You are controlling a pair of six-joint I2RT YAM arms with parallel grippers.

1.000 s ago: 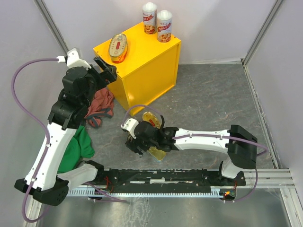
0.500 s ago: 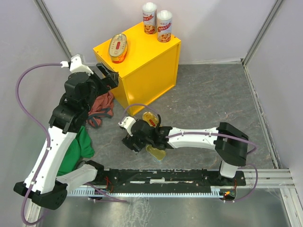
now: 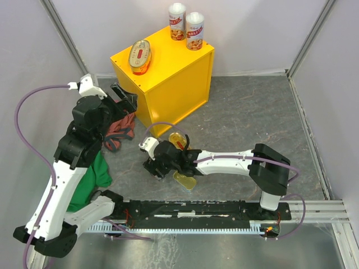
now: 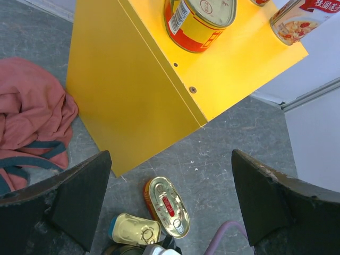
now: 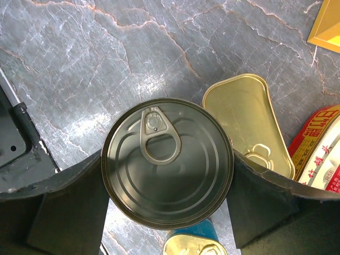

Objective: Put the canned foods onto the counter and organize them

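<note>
right jaws narrowed around the dark round can.

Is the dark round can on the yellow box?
No, the dark round can is between the right fingers above the grey floor.

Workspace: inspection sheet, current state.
Surface: grey stone floor; yellow counter, flat top.
Job's things: two tall cans and one oval tin on the counter; dark round can and gold tins on the floor.
Clutter: red cloth, green cloth, floor left.
End effectors: left end effector open, empty; right end effector straddles the dark round can, grip unclear.
Cables: purple cables loop from both arms.
Surroundings: pale walls, nothing else seen.
</note>
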